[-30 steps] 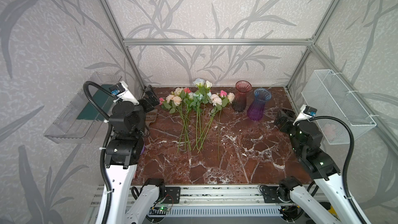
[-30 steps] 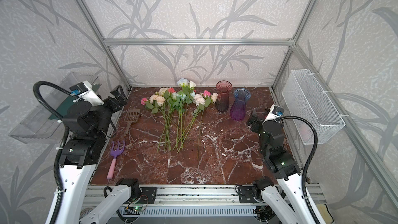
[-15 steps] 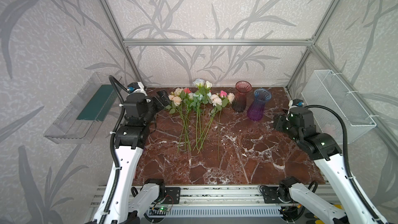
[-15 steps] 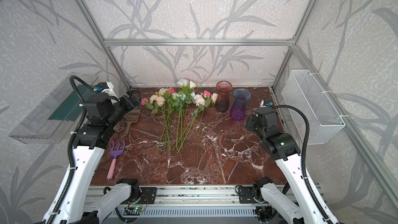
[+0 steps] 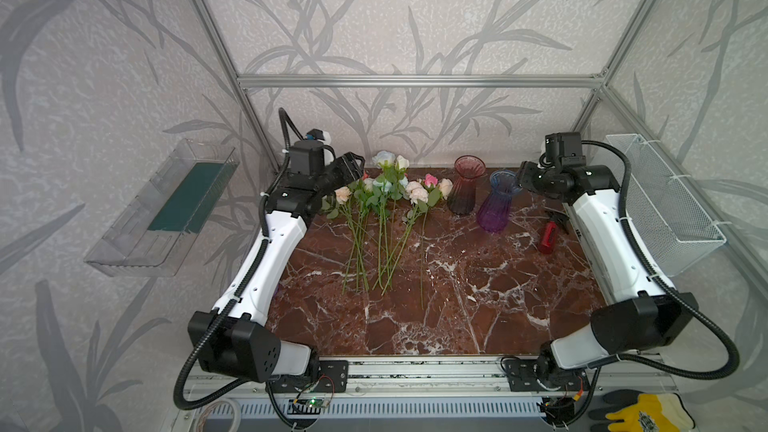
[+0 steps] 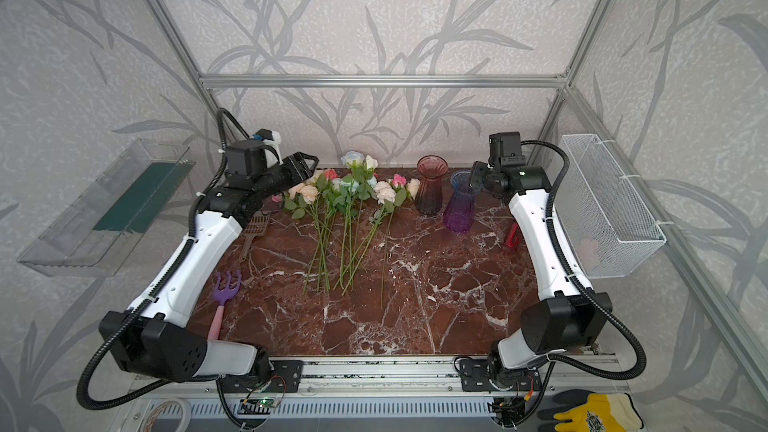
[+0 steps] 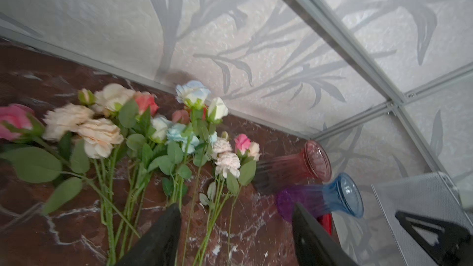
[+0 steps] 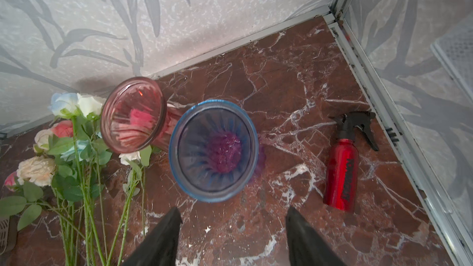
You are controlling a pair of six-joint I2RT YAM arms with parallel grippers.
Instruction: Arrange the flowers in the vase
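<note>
The flowers (image 5: 386,201) (image 6: 349,197) lie in a loose bunch on the marble table (image 5: 457,305). Their pink, cream, peach and pale blue heads point to the back wall. To their right stand a pink-red vase (image 5: 465,189) (image 8: 133,116) and a blue-purple vase (image 5: 496,205) (image 8: 213,149), both upright with nothing inside. My left gripper (image 5: 351,168) (image 7: 235,207) hovers open above the left flower heads (image 7: 163,134), holding nothing. My right gripper (image 5: 524,176) (image 8: 233,212) hangs open just above and right of the blue-purple vase, also holding nothing.
A red spray bottle (image 5: 548,234) (image 8: 341,172) lies near the right edge. A purple rake (image 6: 226,288) and a brown scoop (image 6: 253,230) lie at the left. A wire basket (image 5: 665,201) hangs on the right wall and a clear tray (image 5: 166,209) on the left wall.
Both arms have stretched out from folded poses toward the back of the table. The left gripper came over the flower heads, the right one up to the blue-purple vase.
</note>
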